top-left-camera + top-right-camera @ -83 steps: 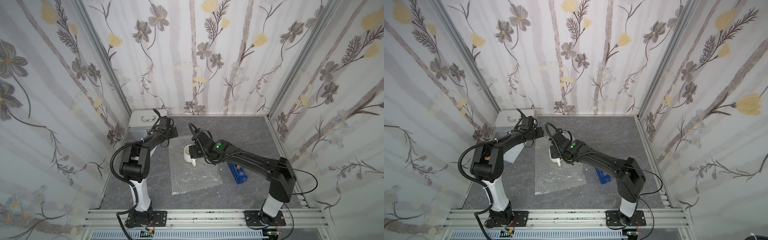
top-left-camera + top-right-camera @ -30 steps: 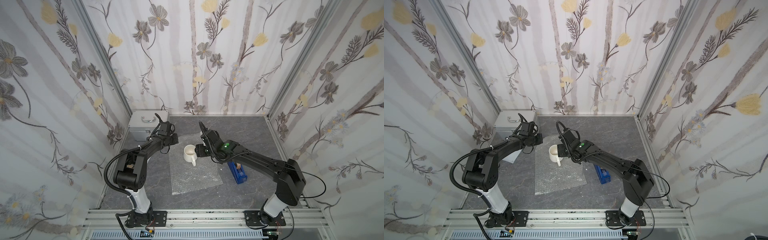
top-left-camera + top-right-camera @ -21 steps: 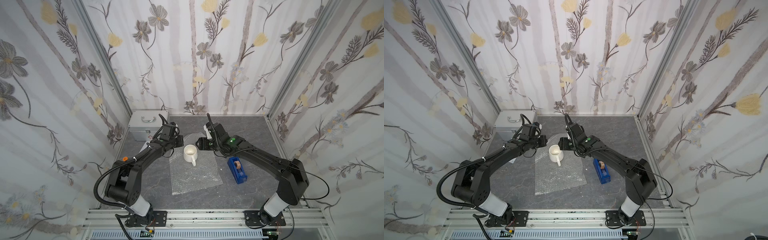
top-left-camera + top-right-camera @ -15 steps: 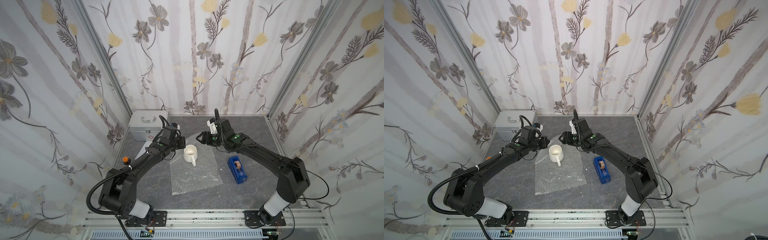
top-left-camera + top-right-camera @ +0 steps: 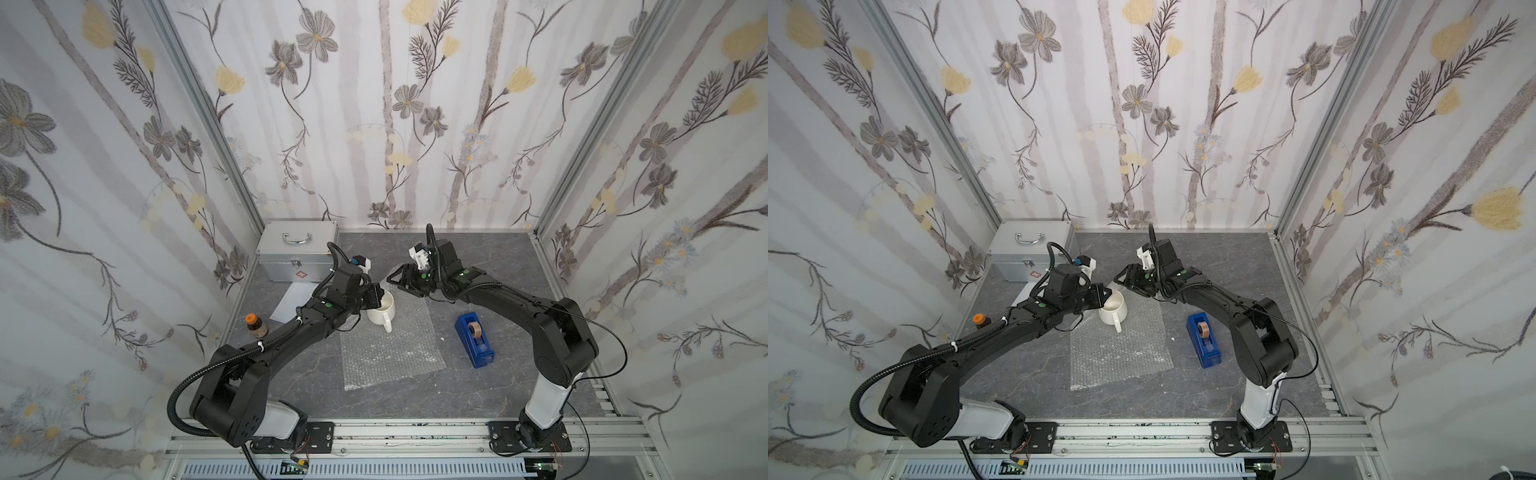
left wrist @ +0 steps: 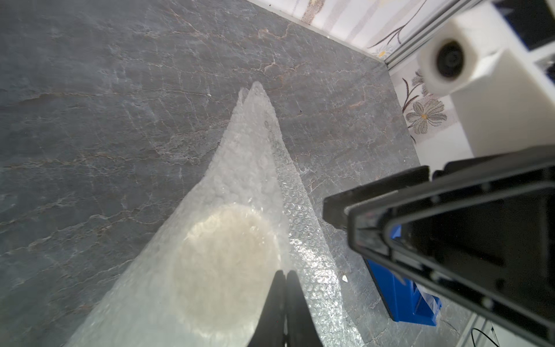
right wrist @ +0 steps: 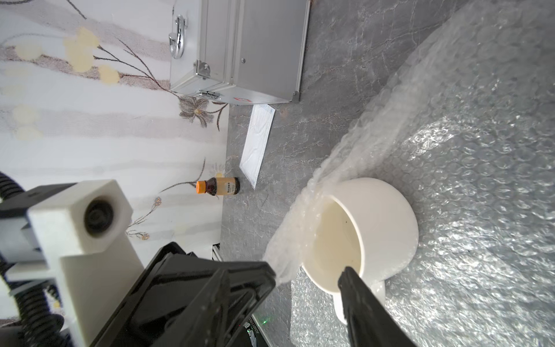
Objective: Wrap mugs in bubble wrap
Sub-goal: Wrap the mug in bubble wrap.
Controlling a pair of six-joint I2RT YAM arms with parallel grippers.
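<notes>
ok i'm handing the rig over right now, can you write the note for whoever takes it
Left gripper: fingers shut on a far corner of the bubble wrap, lifted over the rim of the mug.
Right gripper: open, holding nothing, hovering just beyond the mug.
Mug: upright on the far end of the sheet, handle toward the arm bases. The blue tape dispenser sits beside the sheet on the right arm's side.
Done: mug is on the wrap, first corner raised.
Left: most of the sheet lies flat; it has yet to go round the mug.
</notes>
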